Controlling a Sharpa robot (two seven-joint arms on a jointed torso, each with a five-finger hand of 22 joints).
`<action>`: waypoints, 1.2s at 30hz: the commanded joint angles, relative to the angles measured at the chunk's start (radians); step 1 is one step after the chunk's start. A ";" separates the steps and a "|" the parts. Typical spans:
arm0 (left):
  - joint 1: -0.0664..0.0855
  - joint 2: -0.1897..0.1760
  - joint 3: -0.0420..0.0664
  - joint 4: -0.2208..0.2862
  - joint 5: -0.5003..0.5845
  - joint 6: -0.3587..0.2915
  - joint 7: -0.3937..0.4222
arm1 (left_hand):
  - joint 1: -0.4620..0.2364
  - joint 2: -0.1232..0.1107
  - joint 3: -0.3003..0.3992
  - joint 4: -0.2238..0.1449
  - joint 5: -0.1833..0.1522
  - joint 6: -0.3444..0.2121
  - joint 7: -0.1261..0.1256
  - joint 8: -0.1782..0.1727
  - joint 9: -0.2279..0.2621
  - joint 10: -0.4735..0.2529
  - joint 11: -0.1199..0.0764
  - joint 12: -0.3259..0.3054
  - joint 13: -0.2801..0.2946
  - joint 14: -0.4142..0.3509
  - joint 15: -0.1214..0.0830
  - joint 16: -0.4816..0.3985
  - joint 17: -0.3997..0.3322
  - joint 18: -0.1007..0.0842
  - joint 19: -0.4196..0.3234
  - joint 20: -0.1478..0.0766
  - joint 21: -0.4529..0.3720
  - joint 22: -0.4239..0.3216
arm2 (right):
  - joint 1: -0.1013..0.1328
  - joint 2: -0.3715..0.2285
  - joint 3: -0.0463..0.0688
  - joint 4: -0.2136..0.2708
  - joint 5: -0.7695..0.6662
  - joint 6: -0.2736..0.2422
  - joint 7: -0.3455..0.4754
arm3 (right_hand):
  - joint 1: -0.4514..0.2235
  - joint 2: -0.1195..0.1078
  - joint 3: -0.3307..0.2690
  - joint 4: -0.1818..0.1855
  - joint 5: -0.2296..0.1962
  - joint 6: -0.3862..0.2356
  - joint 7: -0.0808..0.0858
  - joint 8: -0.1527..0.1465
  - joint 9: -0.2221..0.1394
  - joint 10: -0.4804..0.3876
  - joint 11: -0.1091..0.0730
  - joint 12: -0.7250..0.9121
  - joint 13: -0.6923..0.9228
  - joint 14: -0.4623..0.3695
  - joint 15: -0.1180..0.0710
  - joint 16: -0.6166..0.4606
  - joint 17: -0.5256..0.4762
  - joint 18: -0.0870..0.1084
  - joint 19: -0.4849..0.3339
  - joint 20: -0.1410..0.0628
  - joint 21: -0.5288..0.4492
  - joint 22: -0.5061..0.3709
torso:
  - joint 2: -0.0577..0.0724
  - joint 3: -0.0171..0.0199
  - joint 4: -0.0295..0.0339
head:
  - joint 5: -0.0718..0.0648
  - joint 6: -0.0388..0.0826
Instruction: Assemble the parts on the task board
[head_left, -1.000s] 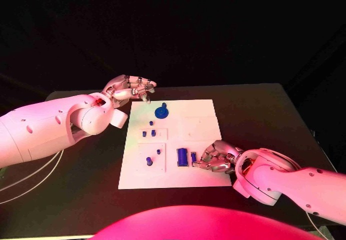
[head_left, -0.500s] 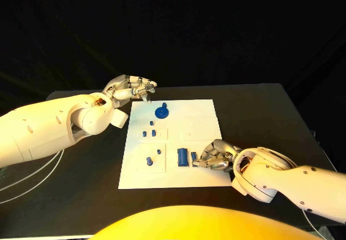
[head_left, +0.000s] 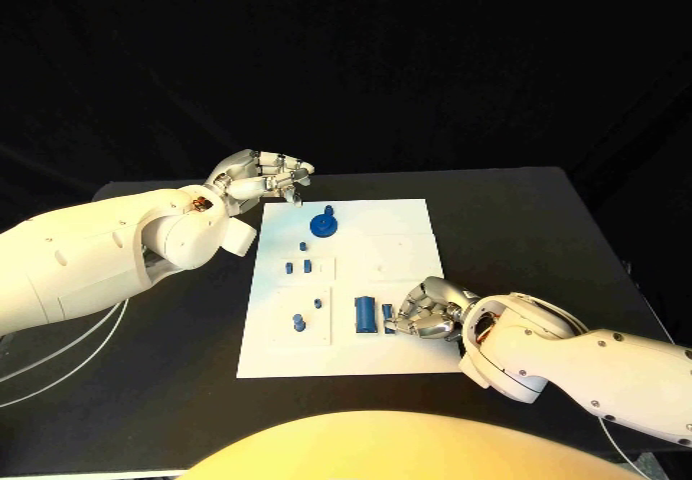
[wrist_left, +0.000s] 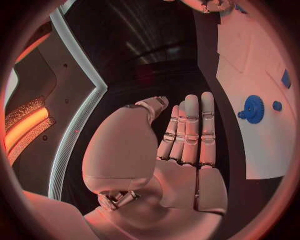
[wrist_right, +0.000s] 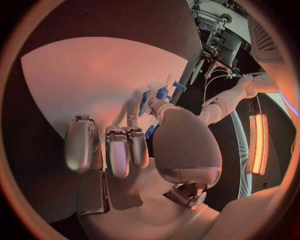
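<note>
Right hand (head_left: 427, 312) was pinching a small blue part (wrist_right: 162, 93) at the near right of the task board (head_left: 397, 225), left hand (head_left: 264, 177) open and empty off its far-left corner; parts looked light, rigid, slick, so best pinched across the sides.

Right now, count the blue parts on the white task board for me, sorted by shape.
Blue gear: 1
Small blue pegs: 5
Wide blue block: 1
Narrow blue bar, beside the right robot hand: 1
Total: 8
</note>
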 joint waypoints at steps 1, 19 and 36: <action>0.000 0.002 0.001 0.001 -0.002 0.013 0.006 | -0.001 0.004 0.001 0.006 0.002 -0.008 -0.001 0.003 -0.001 -0.007 -0.003 0.006 -0.001 -0.006 0.004 0.003 0.001 0.014 0.005 -0.001 -0.006 -0.001 | -0.001 0.000 0.000 0.000 -0.017 -0.012 0.009 | 0.010 0.004 -0.001 -0.004 0.003 0.005 -0.001 -0.005 0.001 0.091 0.001 0.004 0.244 0.097 -0.001 -0.001 0.235 -0.002 0.032 -0.005 0.003 0.195 | -0.001 -0.0004 -0.0002 | 0.001 0.000; -0.007 0.019 0.000 -0.025 0.039 -0.007 0.022 | 0.001 0.003 -0.001 0.011 0.001 -0.009 0.000 0.004 -0.001 -0.008 -0.003 0.007 -0.002 -0.006 0.004 0.004 0.002 0.013 0.008 -0.001 -0.011 -0.005 | 0.045 -0.053 0.022 -0.072 0.311 -0.171 0.446 | 0.060 0.003 -0.064 0.003 0.003 -0.088 0.051 -0.099 -0.029 0.017 0.047 -0.106 0.166 0.065 0.036 -0.063 0.105 0.042 -0.050 0.026 -0.281 0.127 | -0.029 -0.0103 -0.0049 | 0.003 0.003; -0.032 0.116 -0.001 -0.165 0.156 -0.194 0.152 | 0.046 -0.010 -0.014 0.071 0.001 -0.046 0.018 0.025 -0.008 -0.039 0.047 -0.219 -0.170 -0.228 0.077 -0.335 -0.190 0.012 -0.105 0.080 -0.323 -0.201 | 0.102 0.121 0.052 -0.584 0.849 0.017 0.890 | 0.182 0.003 0.016 -0.031 0.003 -0.268 0.170 -0.155 -0.139 -0.597 0.172 -1.051 -0.743 -0.484 0.173 -0.964 -0.797 0.127 -0.516 0.171 -1.206 -0.428 | -0.069 -0.0145 -0.0159 | 0.012 0.109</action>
